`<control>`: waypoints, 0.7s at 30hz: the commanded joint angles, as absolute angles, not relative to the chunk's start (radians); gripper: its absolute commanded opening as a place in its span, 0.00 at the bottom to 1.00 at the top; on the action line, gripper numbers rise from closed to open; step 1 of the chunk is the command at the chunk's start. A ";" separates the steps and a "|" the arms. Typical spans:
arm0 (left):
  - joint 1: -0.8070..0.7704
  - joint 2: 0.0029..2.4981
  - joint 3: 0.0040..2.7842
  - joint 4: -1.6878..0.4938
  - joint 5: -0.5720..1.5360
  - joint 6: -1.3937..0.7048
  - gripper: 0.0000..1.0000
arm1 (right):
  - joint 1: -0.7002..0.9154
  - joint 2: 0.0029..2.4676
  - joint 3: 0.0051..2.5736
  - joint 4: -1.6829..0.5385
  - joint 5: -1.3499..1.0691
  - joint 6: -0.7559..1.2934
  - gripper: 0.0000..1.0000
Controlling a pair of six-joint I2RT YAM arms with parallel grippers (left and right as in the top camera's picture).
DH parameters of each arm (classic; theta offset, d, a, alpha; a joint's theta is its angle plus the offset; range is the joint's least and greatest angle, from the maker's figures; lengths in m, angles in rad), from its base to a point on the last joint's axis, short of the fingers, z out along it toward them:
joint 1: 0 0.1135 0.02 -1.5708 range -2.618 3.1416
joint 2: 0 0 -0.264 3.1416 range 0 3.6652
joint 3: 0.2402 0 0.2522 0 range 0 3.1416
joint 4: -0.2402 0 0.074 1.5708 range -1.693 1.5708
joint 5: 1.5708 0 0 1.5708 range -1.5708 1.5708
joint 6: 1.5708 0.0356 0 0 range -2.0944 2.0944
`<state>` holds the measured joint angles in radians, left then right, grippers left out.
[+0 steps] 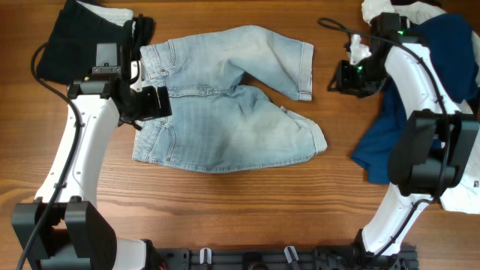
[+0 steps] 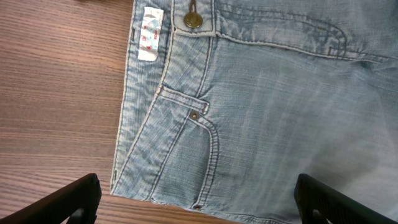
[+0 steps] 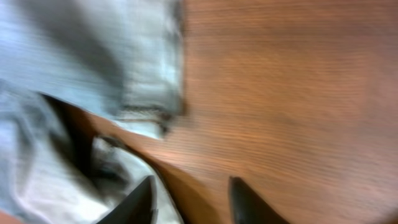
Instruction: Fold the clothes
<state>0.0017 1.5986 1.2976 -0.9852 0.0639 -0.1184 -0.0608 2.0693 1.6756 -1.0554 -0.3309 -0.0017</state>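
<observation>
Cloth, black and bunched (image 1: pixel 71 45), sits at the top left of the wooden table (image 1: pixel 225 217), with a white piece (image 1: pixel 112 13) tucked against it. Just beside it, the left gripper (image 1: pixel 156 101) hangs over the waistband end of the light blue denim shorts (image 1: pixel 225 127). In the left wrist view its fingers (image 2: pixel 74 199) are spread wide, gripping nothing, above a front pocket, with the brass button (image 2: pixel 191 22) and white label (image 2: pixel 149 34) near the top edge. The shorts lie flat in the middle of the table, waistband to the left and both legs running right. Past the upper leg's hem (image 1: pixel 304 71), over bare wood, the right gripper (image 1: pixel 341 77) is also released; its blurred wrist view shows an empty gap between the fingers (image 3: pixel 140 202). Farthest right lie a dark blue garment (image 1: pixel 427 90) and a white one (image 1: pixel 420 11).
</observation>
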 commanded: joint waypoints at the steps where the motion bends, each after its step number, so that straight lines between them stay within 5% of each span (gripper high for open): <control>1: 0.002 1.594 1.296 -0.972 0.071 -0.129 1.00 | 0.023 2.071 1.674 -0.955 -0.427 -0.051 0.67; 15: 0.002 1.603 1.295 -0.923 0.104 -0.128 1.00 | 0.213 2.318 1.673 -0.572 -0.130 0.135 0.54; 18: 0.002 1.603 1.295 -0.920 0.104 -0.129 1.00 | 0.201 2.344 1.673 -0.555 -0.077 0.134 0.57; 21: 0.002 1.603 1.295 -0.909 0.104 -0.129 1.00 | 0.179 2.370 1.673 -0.522 0.035 0.083 0.70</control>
